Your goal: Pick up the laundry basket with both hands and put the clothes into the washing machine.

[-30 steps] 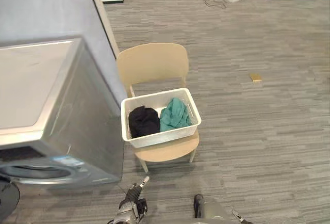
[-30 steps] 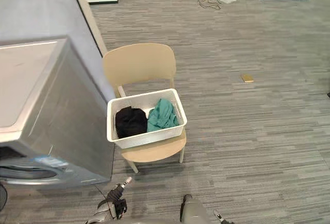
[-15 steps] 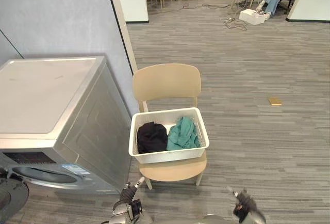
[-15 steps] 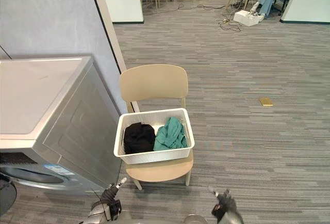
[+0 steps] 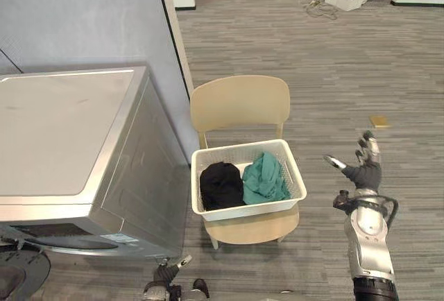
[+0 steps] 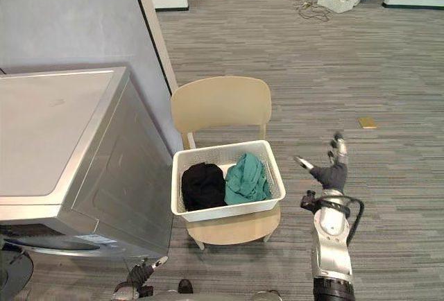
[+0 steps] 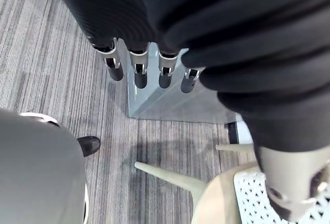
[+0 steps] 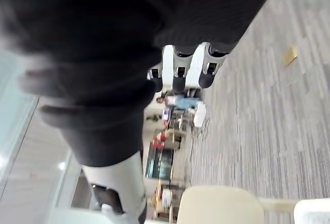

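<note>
"left eye view: where does the white perforated plastic laundry basket point(image 5: 248, 211) sit?"

"on the seat of the pale wooden chair point(image 5: 240, 103), covering most of it, with a strip of the seat's front edge left bare. it is just beside the silver-grey washing machine point(image 5: 69, 141). a black bundled garment point(image 5: 220, 184) and a teal crumpled garment point(image 5: 266, 178) lie inside, side by side."

"and the hands?"

"the right hand point(image 5: 363, 170) hangs in the air off the chair's right side, fingers spread, holding nothing, apart from the basket. the left hand point(image 7: 139, 72) is low by the machine's front corner, fingers straight, empty too."

"how will it handle?"

"light, i'd judge: two soft garments in a thin shell. the walls look stiff but may flex, and smooth plastic could slip. i'd take the rim at the two short ends, one hand each, kept level."
</note>
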